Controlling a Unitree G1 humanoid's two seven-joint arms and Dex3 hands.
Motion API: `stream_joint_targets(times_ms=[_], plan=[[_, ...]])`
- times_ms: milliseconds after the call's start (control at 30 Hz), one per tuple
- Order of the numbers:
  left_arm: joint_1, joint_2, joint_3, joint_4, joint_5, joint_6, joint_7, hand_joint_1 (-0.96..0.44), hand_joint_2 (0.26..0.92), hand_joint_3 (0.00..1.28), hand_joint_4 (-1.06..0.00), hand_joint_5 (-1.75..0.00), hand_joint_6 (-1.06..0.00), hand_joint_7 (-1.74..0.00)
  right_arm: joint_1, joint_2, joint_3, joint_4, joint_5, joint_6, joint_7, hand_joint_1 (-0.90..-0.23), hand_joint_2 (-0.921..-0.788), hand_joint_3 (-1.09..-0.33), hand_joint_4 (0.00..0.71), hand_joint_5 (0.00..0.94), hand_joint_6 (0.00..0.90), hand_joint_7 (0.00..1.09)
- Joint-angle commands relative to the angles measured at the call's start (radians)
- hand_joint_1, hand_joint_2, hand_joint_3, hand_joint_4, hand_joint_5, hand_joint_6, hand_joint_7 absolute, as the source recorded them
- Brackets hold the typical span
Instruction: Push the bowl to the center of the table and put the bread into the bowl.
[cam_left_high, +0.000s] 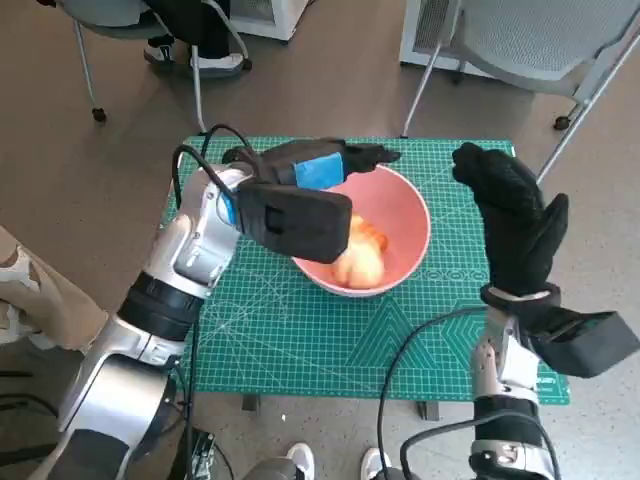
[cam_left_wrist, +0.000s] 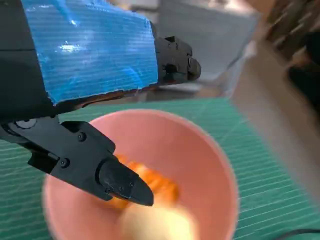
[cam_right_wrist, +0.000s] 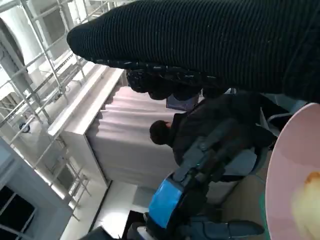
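Note:
A pink bowl (cam_left_high: 405, 215) stands on the green cutting mat (cam_left_high: 300, 330), near the table's middle. The bread (cam_left_high: 360, 255), pale yellow and orange, lies inside it; the left wrist view shows the bread (cam_left_wrist: 155, 210) blurred at the bowl's (cam_left_wrist: 200, 155) bottom. My left hand (cam_left_high: 320, 170) hovers over the bowl's far left rim with its fingers spread and nothing in it. My right hand (cam_left_high: 510, 215) is raised beside the bowl's right side, fingers loosely extended and empty. The right wrist view catches the bowl's rim (cam_right_wrist: 290, 165) and my left hand (cam_right_wrist: 172, 197).
Office chairs (cam_left_high: 540, 40) stand beyond the table's far edge. A person's feet (cam_left_high: 195, 55) show at the top left, and a person's leg (cam_left_high: 35, 295) is close to the table's left side. A person (cam_right_wrist: 200, 125) sits in the background of the right wrist view.

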Motion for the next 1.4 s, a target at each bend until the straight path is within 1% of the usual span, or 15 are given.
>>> stream_joint_targets(times_ms=[33,200,300,367,467,600,700,800,900,1000,1133,1400], plan=[[0.018,0.002,0.051,0.063,-0.055,-0.134,0.063,-0.38,0.807,0.03,0.0,0.0,-0.06,-0.03,0.015,-0.007,0.002,-0.01,-0.003,0.012,-0.014,-0.643,-0.921,-0.718,0.248,0.007,0.118,0.38],[0.035,-0.005,0.131,0.138,-0.147,-0.267,0.111,-0.39,0.831,0.03,0.0,0.0,-0.08,-0.03,0.012,-0.017,0.004,-0.039,0.003,0.034,-0.017,-0.648,-0.921,-0.703,0.249,0.006,0.124,0.37],[0.046,-0.016,0.182,0.178,-0.21,-0.34,0.136,-0.44,0.858,0.04,0.0,0.0,-0.09,-0.04,0.01,-0.022,0.005,-0.058,0.005,0.049,-0.019,-0.654,-0.921,-0.688,0.25,0.006,0.133,0.37],[0.056,-0.03,0.225,0.205,-0.271,-0.394,0.137,-0.48,0.882,0.04,0.0,0.0,-0.11,-0.04,0.008,-0.026,0.007,-0.075,0.004,0.061,-0.023,-0.654,-0.921,-0.682,0.252,0.006,0.138,0.36],[0.08,-0.073,0.312,0.223,-0.426,-0.443,0.077,-0.52,0.904,0.06,0.0,0.0,-0.12,-0.05,0.004,-0.03,0.015,-0.124,-0.002,0.089,-0.037,-0.651,-0.921,-0.682,0.252,0.005,0.142,0.36],[0.11,-0.133,0.397,0.219,-0.6,-0.453,-0.009,-0.57,0.917,0.11,0.0,0.0,-0.13,-0.05,-0.005,-0.034,0.027,-0.181,-0.011,0.122,-0.054,-0.646,-0.921,-0.686,0.253,0.005,0.148,0.36],[0.13,-0.169,0.44,0.217,-0.686,-0.457,-0.054,-0.6,0.92,0.17,0.0,0.0,-0.14,-0.05,-0.013,-0.035,0.037,-0.211,-0.017,0.137,-0.061,-0.64,-0.921,-0.688,0.252,0.004,0.149,0.35],[0.153,-0.198,0.47,0.211,-0.745,-0.466,-0.096,-0.63,0.921,0.2,0.0,0.0,-0.14,-0.05,-0.025,-0.034,0.049,-0.223,-0.024,0.138,-0.062,-0.637,-0.921,-0.691,0.251,0.003,0.149,0.35],[0.171,-0.215,0.494,0.224,-0.782,-0.495,-0.141,-0.64,0.921,0.25,0.0,0.0,-0.14,-0.05,-0.043,-0.034,0.063,-0.219,-0.034,0.129,-0.059,-0.632,-0.921,-0.695,0.248,0.001,0.147,0.35],[0.178,-0.222,0.506,0.242,-0.788,-0.519,-0.166,-0.66,0.921,0.3,0.0,0.0,-0.13,-0.05,-0.054,-0.035,0.07,-0.216,-0.037,0.125,-0.053,-0.63,-0.921,-0.699,0.245,0.0,0.144,0.35],[0.192,-0.234,0.511,0.252,-0.78,-0.538,-0.182,-0.67,0.921,0.35,0.0,0.0,-0.12,-0.04,-0.07,-0.039,0.077,-0.205,-0.03,0.119,-0.036,-0.633,-0.921,-0.701,0.243,0.001,0.147,0.36],[0.206,-0.265,0.514,0.262,-0.781,-0.548,-0.196,-0.68,0.921,0.39,0.0,0.0,-0.08,-0.01,-0.077,-0.049,0.078,-0.183,-0.015,0.105,-0.004,-0.637,-0.921,-0.698,0.229,0.0,0.144,0.37]])
